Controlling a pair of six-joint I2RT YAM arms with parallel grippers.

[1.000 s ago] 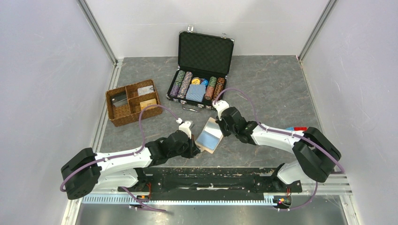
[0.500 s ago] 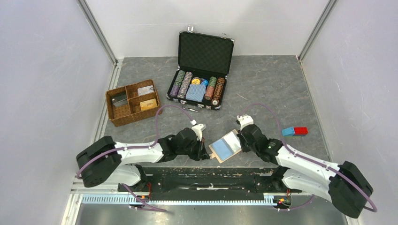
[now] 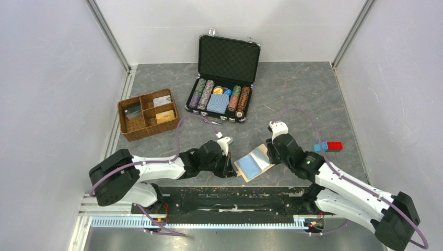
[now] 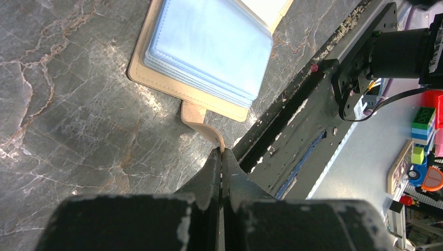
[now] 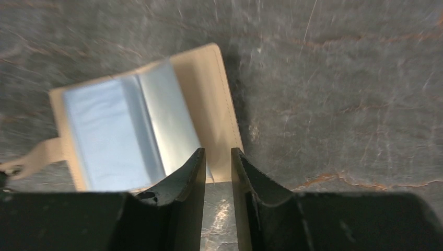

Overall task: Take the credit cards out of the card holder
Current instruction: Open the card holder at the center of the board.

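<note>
- Left wrist view: the left gripper (image 4: 222, 153) is pinched shut on the strap tab (image 4: 201, 121) of the card holder (image 4: 209, 47). The top view does not show this grip clearly.
- Right wrist view: the right gripper (image 5: 217, 167) has a narrow gap between its fingers and holds nothing. It hangs over the holder's tan edge.
- The card holder lies open on the table (image 3: 292, 89) between the two grippers, its blue-grey pockets facing up.
- Top view only: a blue-and-red block (image 3: 328, 146) sits beside the right arm. Credit cards (image 3: 165, 116) lie in separate compartments of a wicker tray (image 3: 137, 134) at far left.
- Beyond them stands an open black case (image 3: 228, 57) with rows of poker chips (image 3: 201, 93).
- The tabletop is grey and marbled, enclosed by white walls.
</note>
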